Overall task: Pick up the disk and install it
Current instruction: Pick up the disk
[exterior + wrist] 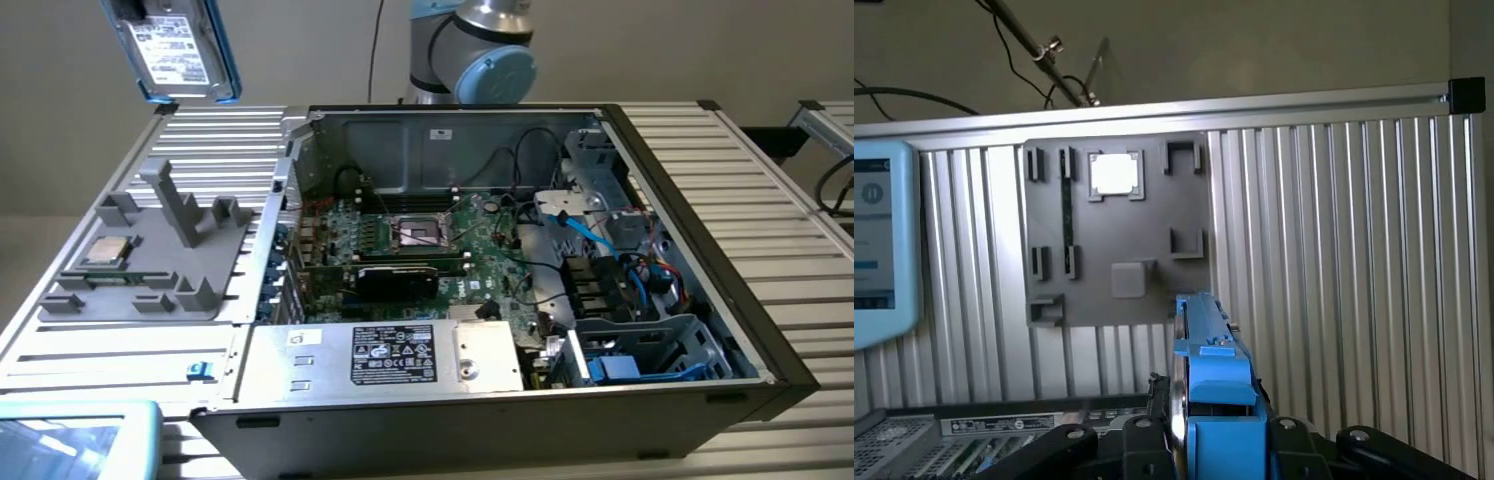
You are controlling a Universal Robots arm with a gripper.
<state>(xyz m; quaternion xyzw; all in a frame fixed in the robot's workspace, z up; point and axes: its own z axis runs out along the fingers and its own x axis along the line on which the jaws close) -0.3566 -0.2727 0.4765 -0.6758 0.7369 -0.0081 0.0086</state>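
Blue-framed disk (1210, 365) is clamped edgewise between gripper (1204, 445) fingers and held well clear of the grey tray (1114, 230) beyond them, likely avoiding snags.

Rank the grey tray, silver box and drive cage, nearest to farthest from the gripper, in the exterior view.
1. grey tray, exterior view's left, the gripper's side.
2. silver box, middle, inside the case.
3. drive cage, exterior view's right.

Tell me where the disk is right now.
The disk hangs in the air at the exterior view's upper left, above the grey fixture tray and left of the open computer case.
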